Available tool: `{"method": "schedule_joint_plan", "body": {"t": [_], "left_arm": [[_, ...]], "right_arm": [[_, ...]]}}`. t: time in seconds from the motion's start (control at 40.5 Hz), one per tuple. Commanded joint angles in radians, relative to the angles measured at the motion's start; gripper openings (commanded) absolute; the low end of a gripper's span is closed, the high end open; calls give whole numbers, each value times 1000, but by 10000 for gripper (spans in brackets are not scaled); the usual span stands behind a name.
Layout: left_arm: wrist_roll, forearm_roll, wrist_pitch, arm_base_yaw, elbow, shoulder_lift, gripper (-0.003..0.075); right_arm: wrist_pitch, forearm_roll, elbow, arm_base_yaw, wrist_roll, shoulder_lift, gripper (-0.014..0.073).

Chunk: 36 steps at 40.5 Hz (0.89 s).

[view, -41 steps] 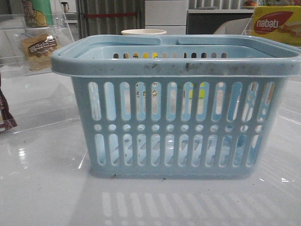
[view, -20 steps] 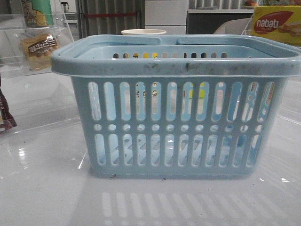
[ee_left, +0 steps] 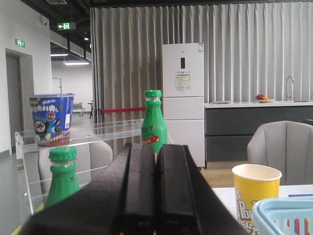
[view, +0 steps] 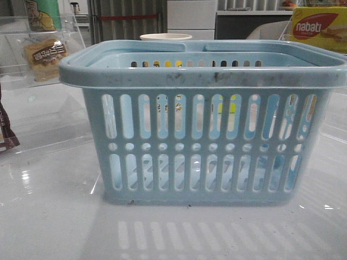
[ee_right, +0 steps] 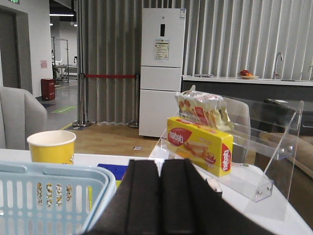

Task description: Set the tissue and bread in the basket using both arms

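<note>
The left gripper [ee_left: 155,196] has its two black fingers pressed flat together with nothing between them; beyond its tips stand two green bottles [ee_left: 153,121] on a clear shelf, and off to one side are a yellow popcorn cup [ee_left: 254,192] and a corner of the light blue basket [ee_left: 283,215]. The right gripper [ee_right: 159,200] is likewise closed and empty, with the basket [ee_right: 49,196] just beside it and the yellow nabati box [ee_right: 200,145] ahead on a clear stand. In the front view the basket [view: 203,76] stands upright mid-table, the bread [view: 46,57] sits on a clear shelf behind its left corner, and the tissue cannot be made out.
</note>
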Motion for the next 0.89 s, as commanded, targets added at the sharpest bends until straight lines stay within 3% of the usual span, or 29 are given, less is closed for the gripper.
{"method": "schedule_joint_plan", "body": {"t": [0.0,0.247,0.494,0.864], "left_arm": [[-1,0,37,-8,-139,95,93],[-1,-29,298,-8,-337,293,93],[-1,-40,384,-8,-340,428,93],[-1,-55,411,-8,-315,560,120]], "right_arm": [[-5,3,-135,0,-3,86,28],[242,3,-337,0,-3,282,28],[377,3,-347,0,-3,450,28],[445,3,-346,0,-3,640,52]]}}
